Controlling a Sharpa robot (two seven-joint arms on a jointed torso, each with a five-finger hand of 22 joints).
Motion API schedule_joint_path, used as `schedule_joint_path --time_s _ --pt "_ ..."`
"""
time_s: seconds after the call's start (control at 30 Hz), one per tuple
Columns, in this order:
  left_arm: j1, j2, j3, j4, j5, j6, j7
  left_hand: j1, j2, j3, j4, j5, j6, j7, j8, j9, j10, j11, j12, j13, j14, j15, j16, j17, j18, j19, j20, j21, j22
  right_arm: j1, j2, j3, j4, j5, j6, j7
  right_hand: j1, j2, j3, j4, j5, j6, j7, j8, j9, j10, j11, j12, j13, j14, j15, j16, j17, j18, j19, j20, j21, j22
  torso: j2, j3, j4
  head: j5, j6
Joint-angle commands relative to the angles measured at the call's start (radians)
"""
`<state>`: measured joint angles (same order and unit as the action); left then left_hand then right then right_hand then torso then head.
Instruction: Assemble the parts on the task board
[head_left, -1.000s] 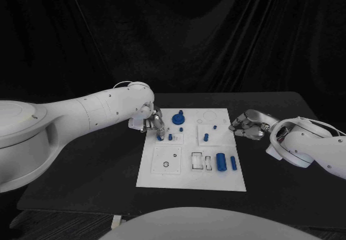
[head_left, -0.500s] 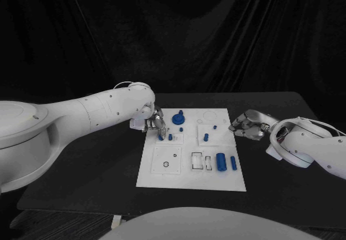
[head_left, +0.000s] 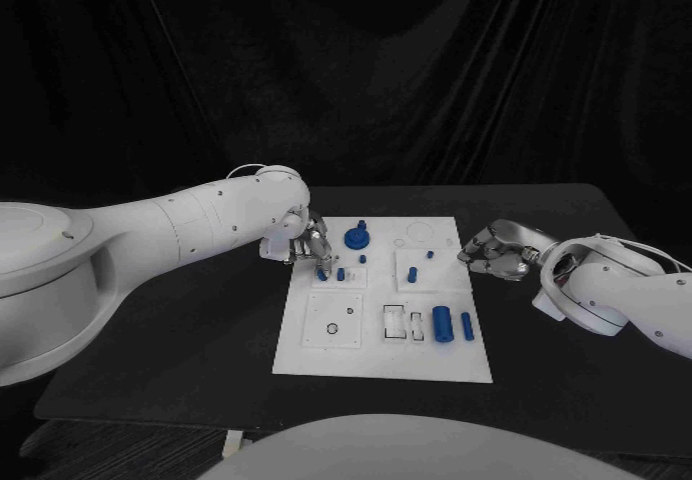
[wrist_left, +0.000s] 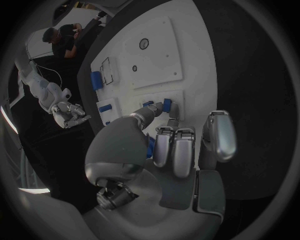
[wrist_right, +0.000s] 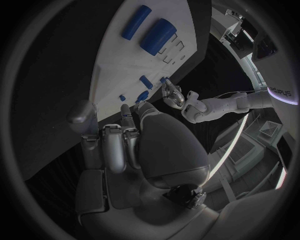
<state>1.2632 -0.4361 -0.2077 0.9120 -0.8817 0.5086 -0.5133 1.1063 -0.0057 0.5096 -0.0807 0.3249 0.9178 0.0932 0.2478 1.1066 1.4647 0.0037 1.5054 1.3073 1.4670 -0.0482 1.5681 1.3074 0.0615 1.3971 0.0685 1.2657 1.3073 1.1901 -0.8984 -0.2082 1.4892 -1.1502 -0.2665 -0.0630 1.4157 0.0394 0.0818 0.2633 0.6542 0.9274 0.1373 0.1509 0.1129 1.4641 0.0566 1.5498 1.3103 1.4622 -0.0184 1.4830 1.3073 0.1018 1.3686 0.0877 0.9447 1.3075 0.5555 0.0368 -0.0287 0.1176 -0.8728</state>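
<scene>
The left hand (head_left: 304, 248) is over the far left part of the task board (head_left: 378, 358), its fingers curled down at a small blue peg (head_left: 320, 272) standing in a raised oblong block there; whether it actually pinches the peg I cannot tell, since the fingers hide the contact. In the left wrist view the hand (wrist_left: 164, 150) shows a finger reaching to a blue peg (wrist_left: 166, 105) on that block. The step looks like seating or picking this peg. Done well, it means keeping the peg upright, its long axis straight up from the board, and pressing down along that axis without sideways push, since a second peg (head_left: 340, 273) stands just beside it. The right hand (head_left: 495, 253) is held above the tabletop (head_left: 173, 350) just off the board's right edge, fingers curled in with nothing in them. Near the board's front right, a thick blue cylinder (head_left: 443, 324) and a thinner blue rod (head_left: 466, 324) lie flat side by side, long axes running front to back
</scene>
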Motion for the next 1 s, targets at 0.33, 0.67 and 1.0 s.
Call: schedule_joint_path --time_s 0.33,0.67,1.0 --pt "-0.010 -0.016 -0.004 0.038 -0.006 -0.045 -0.028 0.001 0.007 0.019 -0.028 -0.002 -0.009 -0.023 -0.003 -0.002 0.054 -0.002 0.004 0.222 0.104 0.003 0.003 0.263 0.008 -0.003 0.000 0.000 0.172 -0.004 0.000 0.001 -0.001 -0.005 0.009 -0.017 0.007 -0.001 0.005 -0.001 0.004 0.005 -0.001 -0.001 0.000 0.066 -0.003 -0.005 0.216 0.068 0.000 -0.006 0.147 0.017 -0.005 -0.001 -0.005 0.105 0.000 0.0017 -0.0004 0.002 0.000" --pt "-0.010 -0.024 -0.004 0.051 -0.008 -0.062 -0.028 0.006 0.007 0.016 -0.029 0.006 -0.007 -0.024 -0.003 -0.003 0.055 -0.004 0.005 0.223 0.104 0.002 0.003 0.263 0.008 -0.001 -0.002 0.002 0.172 -0.004 -0.001 0.001 -0.001 -0.005 0.008 -0.016 0.007 -0.001 0.005 -0.001 0.004 0.005 -0.001 -0.001 0.000 0.066 -0.003 -0.005 0.216 0.068 0.000 -0.006 0.147 0.017 -0.005 -0.001 -0.005 0.105 -0.001 0.0017 -0.0003 0.001 0.000" --pt "0.005 -0.057 -0.004 0.090 -0.058 -0.087 -0.019 0.005 0.005 0.011 -0.027 0.007 -0.004 -0.025 -0.002 -0.004 0.054 -0.005 0.004 0.222 0.104 0.001 0.003 0.263 0.008 0.000 -0.002 0.002 0.172 -0.004 -0.002 0.001 -0.002 -0.005 0.009 -0.017 0.007 -0.001 0.005 -0.001 0.004 0.005 -0.001 -0.001 0.000 0.066 -0.003 -0.005 0.216 0.068 0.000 -0.006 0.147 0.017 -0.005 -0.001 -0.005 0.105 0.000 0.0019 -0.0005 0.001 0.000"
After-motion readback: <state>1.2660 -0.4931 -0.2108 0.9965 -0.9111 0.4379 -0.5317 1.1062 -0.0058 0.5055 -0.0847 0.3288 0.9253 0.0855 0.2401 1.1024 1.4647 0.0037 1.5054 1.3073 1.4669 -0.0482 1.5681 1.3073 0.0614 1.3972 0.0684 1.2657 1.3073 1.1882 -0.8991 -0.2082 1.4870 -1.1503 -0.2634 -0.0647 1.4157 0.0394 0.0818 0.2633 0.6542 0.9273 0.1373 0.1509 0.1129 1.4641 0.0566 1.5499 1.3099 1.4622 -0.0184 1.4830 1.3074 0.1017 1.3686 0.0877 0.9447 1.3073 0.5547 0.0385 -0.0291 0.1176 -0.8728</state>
